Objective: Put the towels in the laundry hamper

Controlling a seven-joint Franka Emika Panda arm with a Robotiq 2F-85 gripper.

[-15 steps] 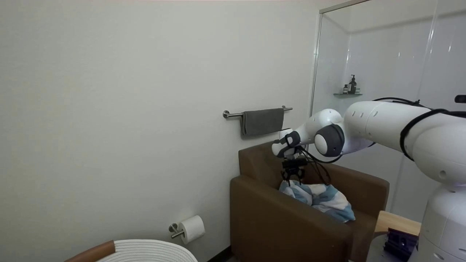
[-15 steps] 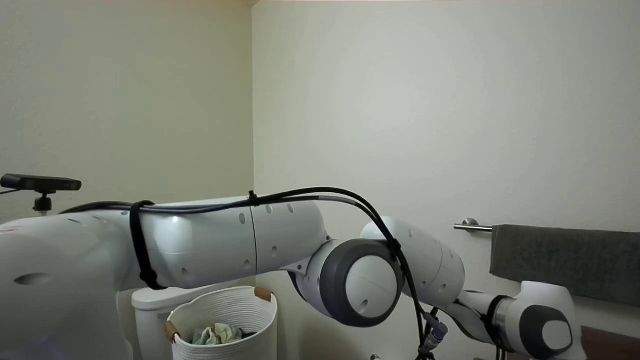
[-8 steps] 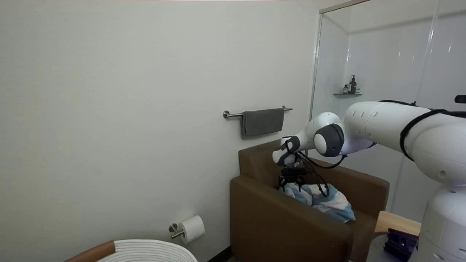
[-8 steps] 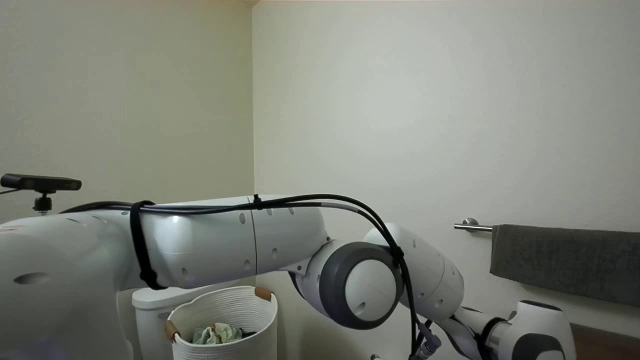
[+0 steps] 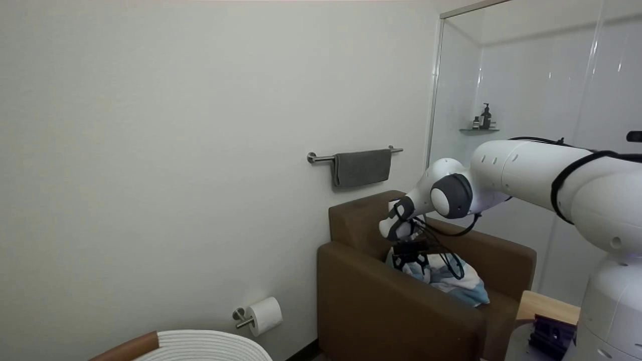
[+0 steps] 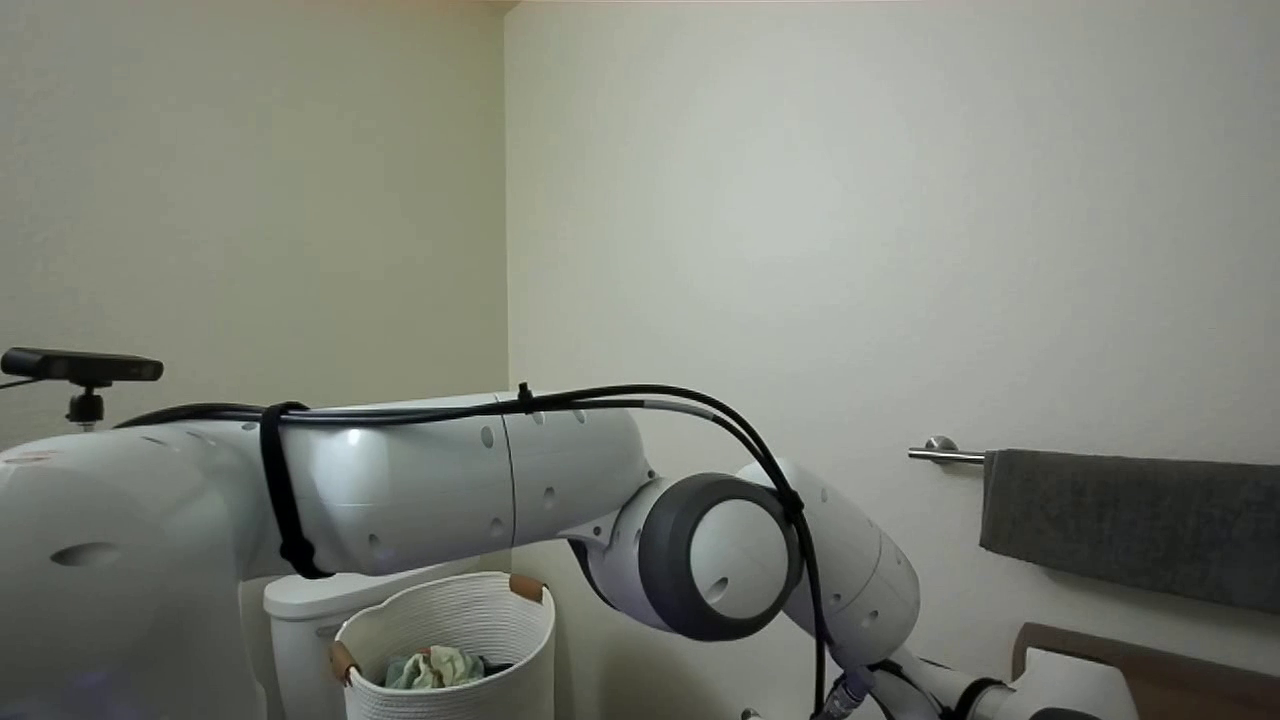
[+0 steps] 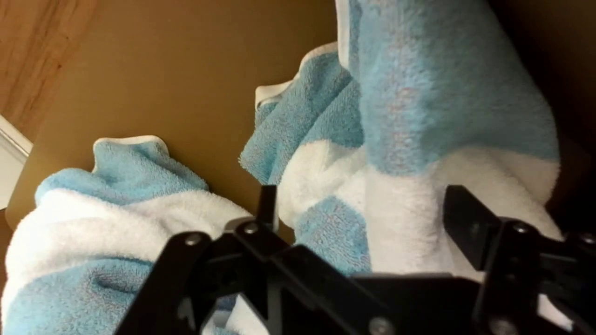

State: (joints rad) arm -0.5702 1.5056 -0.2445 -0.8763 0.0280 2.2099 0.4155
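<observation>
Striped towel (image 7: 405, 139) lies in two bunches on one armchair (image 5: 396, 306), two fingers (image 7: 468, 225) spread over it.

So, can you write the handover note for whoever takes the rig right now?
Claw: open, a fold of the striped towel between its jaws, not gripped.
Where: striped towel bunched on the armchair; grey towel hanging on the rail; hamper in both exterior views.
Done: pale green towel is in the hamper, with something dark too small to identify.
Left: grip the striped towel, lift it and carry it to the hamper. Check whether the grey towel counts too.
</observation>
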